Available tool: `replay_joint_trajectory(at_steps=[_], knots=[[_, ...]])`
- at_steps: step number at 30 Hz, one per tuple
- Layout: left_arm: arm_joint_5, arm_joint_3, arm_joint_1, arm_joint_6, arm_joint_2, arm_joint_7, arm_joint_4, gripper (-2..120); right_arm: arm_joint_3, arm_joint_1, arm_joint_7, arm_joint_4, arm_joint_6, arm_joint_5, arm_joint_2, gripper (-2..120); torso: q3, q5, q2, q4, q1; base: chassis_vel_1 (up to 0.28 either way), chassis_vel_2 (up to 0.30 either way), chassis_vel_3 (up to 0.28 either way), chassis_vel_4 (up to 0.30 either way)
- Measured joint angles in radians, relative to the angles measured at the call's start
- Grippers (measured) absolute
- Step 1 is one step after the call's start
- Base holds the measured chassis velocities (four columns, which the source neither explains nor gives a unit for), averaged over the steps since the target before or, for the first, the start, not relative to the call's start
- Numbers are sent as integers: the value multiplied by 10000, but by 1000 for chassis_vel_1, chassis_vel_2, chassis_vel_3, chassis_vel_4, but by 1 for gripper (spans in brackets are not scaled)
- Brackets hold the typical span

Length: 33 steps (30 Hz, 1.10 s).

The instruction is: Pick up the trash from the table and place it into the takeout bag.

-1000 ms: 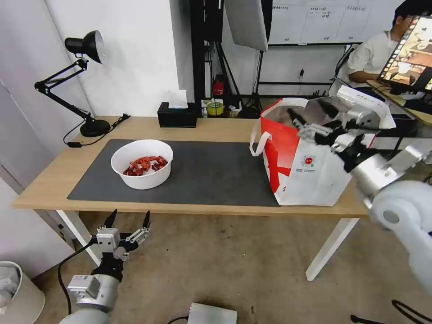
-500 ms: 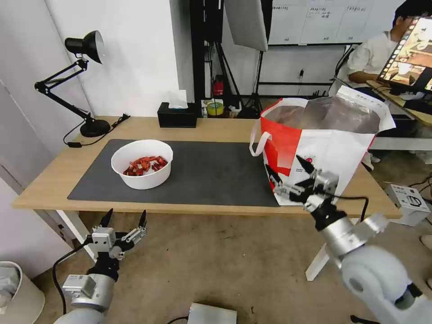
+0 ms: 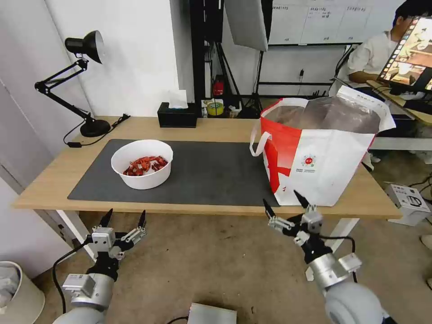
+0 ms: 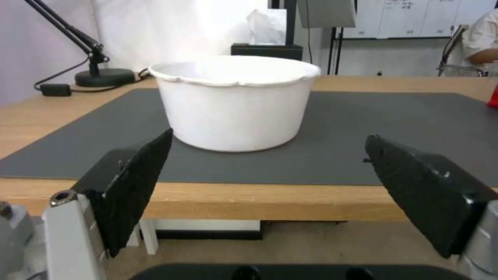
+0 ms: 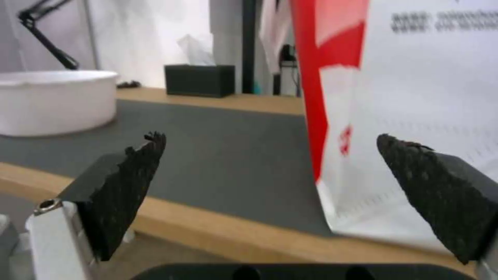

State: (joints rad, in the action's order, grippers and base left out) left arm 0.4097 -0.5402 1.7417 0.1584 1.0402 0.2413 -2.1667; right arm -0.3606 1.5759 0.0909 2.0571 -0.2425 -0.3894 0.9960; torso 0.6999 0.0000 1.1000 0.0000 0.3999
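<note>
The worktop (image 3: 216, 128) is running wide across the head view, its near edge lying just ahead of both grippers, with bare floor below it. A dark grey mat (image 3: 211, 173) is covering the middle. The white bowl of red crayfish shells (image 3: 142, 164) is sitting on the mat's left part, near its front border, with open mat stretching between it and the takeout bag (image 3: 320, 153). The bag is standing upright at the worktop's right end, partly on the mat, mouth gaping upward and foil lining showing.

The left gripper (image 3: 124, 219) is hanging below the worktop's front edge, fingers spread wide and empty, pointing up toward the bowl. The right gripper (image 3: 287, 206) is hanging just before the edge beneath the bag's near corner, fingers likewise released and holding nothing, its arm reaching up from the lower right.
</note>
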Motion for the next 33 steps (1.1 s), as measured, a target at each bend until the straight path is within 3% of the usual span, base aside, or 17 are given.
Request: replay_joint_trajectory(at_steps=[12,27,30,33], knots=[[2,45,-42,16,41,4,12,100,-67,358,720,106,-96,325,106,100,0,-1,-1,0,0,0,0,0,0],[-75,26,22,37,192,6,39,100,-78,537,824,256,10,277,174,100,0,0,0,0,0,0,0,0,0],[-57,14,-65,-12,99,155,-14,100,-77,536,823,258,14,273,174,100,0,0,0,1,0,0,0,0,0],[81,21,-467,-389,-66,721,-150,100,-77,533,822,264,18,268,173,100,0,0,0,-2,1,0,0,0,0]])
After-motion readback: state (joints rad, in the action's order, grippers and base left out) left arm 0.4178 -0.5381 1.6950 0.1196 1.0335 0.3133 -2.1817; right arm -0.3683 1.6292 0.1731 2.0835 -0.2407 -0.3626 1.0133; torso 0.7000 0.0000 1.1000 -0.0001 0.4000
